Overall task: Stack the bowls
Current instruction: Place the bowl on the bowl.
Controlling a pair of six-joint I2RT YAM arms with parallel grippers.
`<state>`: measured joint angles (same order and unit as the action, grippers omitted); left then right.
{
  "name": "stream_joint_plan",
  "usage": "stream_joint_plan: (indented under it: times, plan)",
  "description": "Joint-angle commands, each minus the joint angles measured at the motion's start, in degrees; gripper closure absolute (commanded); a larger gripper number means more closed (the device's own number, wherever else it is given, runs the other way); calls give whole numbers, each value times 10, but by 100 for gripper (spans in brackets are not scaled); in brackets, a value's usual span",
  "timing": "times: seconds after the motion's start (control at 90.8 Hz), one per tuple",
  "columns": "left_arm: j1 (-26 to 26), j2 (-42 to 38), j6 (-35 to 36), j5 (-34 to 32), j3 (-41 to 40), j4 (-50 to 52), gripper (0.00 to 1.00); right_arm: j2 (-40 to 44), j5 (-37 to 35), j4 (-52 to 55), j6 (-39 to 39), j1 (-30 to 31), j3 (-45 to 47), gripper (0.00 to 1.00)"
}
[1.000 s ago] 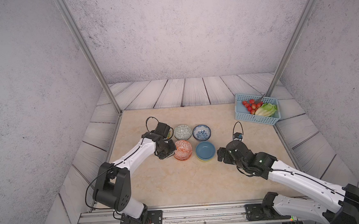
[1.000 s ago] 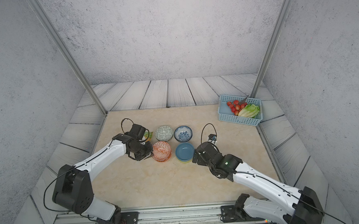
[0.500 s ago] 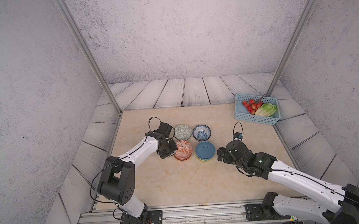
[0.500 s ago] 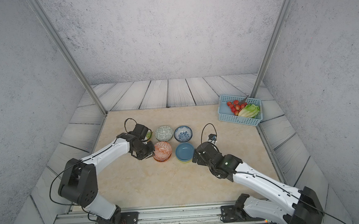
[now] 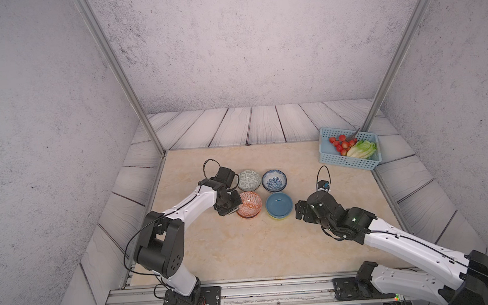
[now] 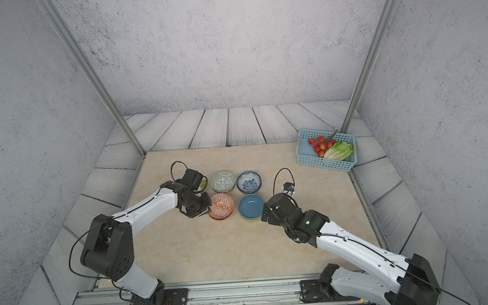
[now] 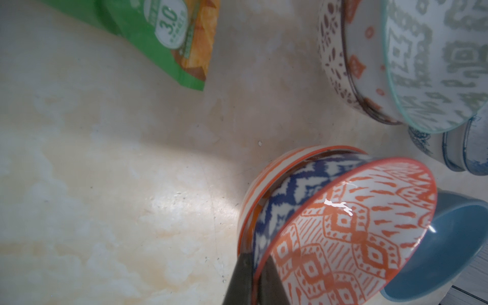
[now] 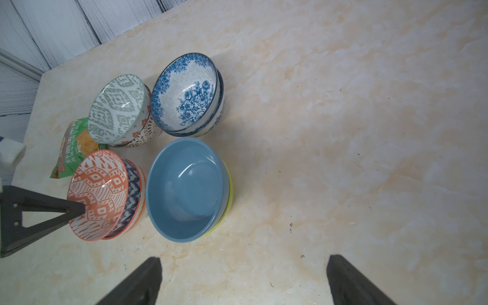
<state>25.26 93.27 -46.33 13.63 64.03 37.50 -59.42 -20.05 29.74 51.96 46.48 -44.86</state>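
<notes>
**Surface and room.** A beige marble-patterned bench [image 5: 243, 252] is bordered by pale grey planks [image 5: 264, 125] and enclosed by three rough grey walls [image 5: 244, 42]. Two aluminium posts [image 5: 116, 74] rise at its far corners.

**Bowls (eight).** Four stacks of two form a square block near the bench's middle, somewhat toward its left edge.
- Far row: a grey-green bowl [image 5: 249, 180] sits in a white bowl with dark marks [image 7: 332, 52]. On the right-edge side stand two blue-floral bowls [image 5: 274, 180], one nested in the other.
- Near row: the upper orange bowl [image 5: 249, 204] sits tilted in the lower orange bowl [image 7: 264, 174]. Beside them a plain blue bowl [image 5: 279, 204] sits in a lime bowl [image 8: 229, 192].
- Neighbouring stacks stand just beside one another; whether they touch cannot be told.

**Grippers (two).**
- The left gripper [image 5: 236, 209] has its fingers [image 7: 239, 277] clamped on the rim of the upper orange bowl, one inside and one outside.
- The right gripper [image 8: 244, 258] has its fingers [image 8: 142, 280] spread wide and holds nothing. It is above bare bench, just beside the blue-and-lime stack on its right-edge side.

**Other items.**
- One green snack packet [image 7: 169, 45] lies flat on the left-edge side of the grey-green stack.
- One light blue slotted basket [image 5: 348, 161] stands at the far right corner. It holds a cluster of red tomatoes [image 5: 341, 145], too small to count surely, and one head of lettuce.
</notes>
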Motion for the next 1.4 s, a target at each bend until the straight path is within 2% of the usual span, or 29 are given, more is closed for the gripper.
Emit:
stream_joint_plan:
  times: [0.0,0.044,0.143,0.253,0.661,0.804,0.991,1.112,1.387]
  plan:
    - [4,1,10,-4,11,-1,100,-1,-11,2,-4,0,5,1]
    - [5,1,10,-4,10,-1,99,-1,-11,3,-4,0,5,1]
    - [6,-3,10,-5,6,-2,84,0,-11,4,-4,0,5,1]
    - [6,-12,10,-8,3,-2,74,2,-11,4,-4,0,5,1]
    - [5,-43,18,-23,-5,12,64,8,-9,9,-2,0,5,1]
    - [1,-40,29,-29,-4,19,68,10,-9,11,-2,0,6,1]
    - [-3,-28,39,-32,-11,15,87,11,-11,8,-1,0,8,1]
    - [-4,-26,38,-24,-18,5,96,11,-11,7,-1,0,8,1]
    - [-4,-23,33,-9,-28,-9,100,10,-11,6,-1,0,8,1]
